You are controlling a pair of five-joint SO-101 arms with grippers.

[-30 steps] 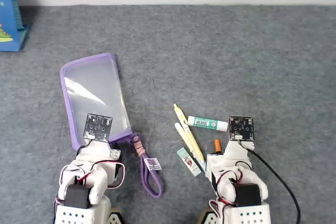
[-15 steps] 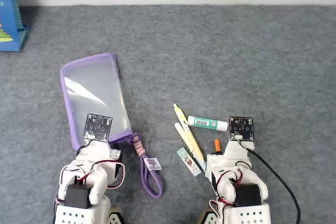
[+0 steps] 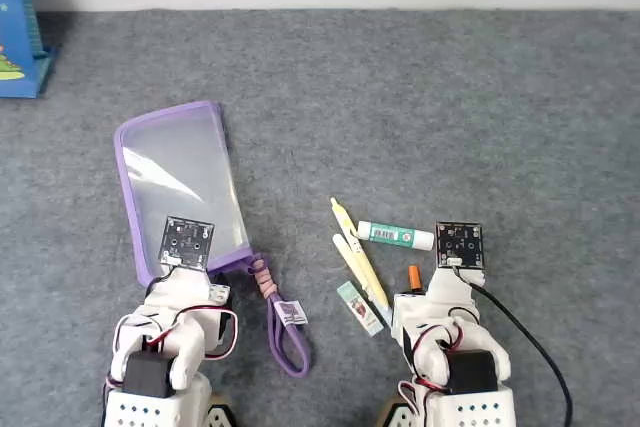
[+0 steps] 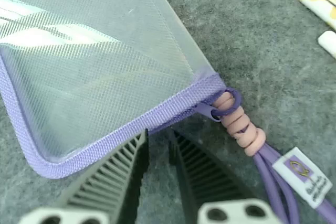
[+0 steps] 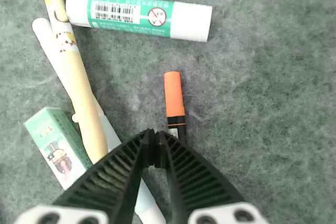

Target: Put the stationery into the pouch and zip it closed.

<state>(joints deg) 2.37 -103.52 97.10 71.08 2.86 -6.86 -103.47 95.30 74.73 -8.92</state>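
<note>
The clear pouch with purple edging lies flat at the left, and its purple strap trails toward the front. In the left wrist view my left gripper hovers at the pouch's near corner, beside the zipper pull. Its fingers are almost together and hold nothing. At the right lie a glue stick, two pale yellow pens, an orange marker and a small green box. My right gripper is shut and empty, just over the near end of the orange marker.
A blue box stands at the far left edge against the wall. Grey carpet covers the table. A pink coil and a white tag hang on the strap.
</note>
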